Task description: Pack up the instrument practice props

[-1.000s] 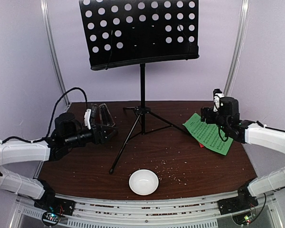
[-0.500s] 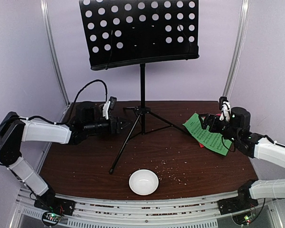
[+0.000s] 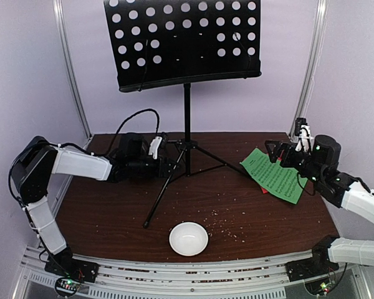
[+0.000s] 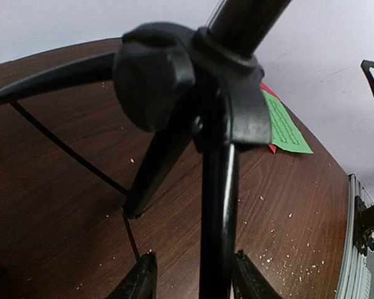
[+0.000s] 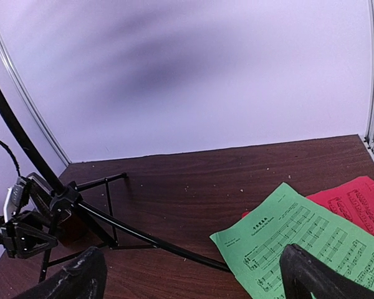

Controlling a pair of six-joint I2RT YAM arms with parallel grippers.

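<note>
The tall black perforated music stand [image 3: 187, 43] stands on its tripod at the table's back middle. My left gripper [image 3: 170, 166] is open, its fingers on either side of one tripod leg [image 4: 218, 218] just below the hub, with gaps on both sides. The green sheet [image 3: 274, 175] lies at the right on top of the red sheet [image 5: 355, 202]. My right gripper [image 3: 280, 152] is open and empty, hovering above the green sheet's [image 5: 299, 240] far-left corner. The metronome is hidden behind my left arm.
A small white bowl [image 3: 188, 238] sits near the front edge in the middle. The tripod legs [image 3: 162, 193] spread across the table's centre. Crumbs are scattered over the brown tabletop [image 3: 112, 218]. Vertical frame posts [image 3: 71, 68] stand at both back corners.
My left gripper has swung right from the metronome's place to the tripod, and now straddles a leg. My right gripper has shifted slightly right and risen over the green sheet.
</note>
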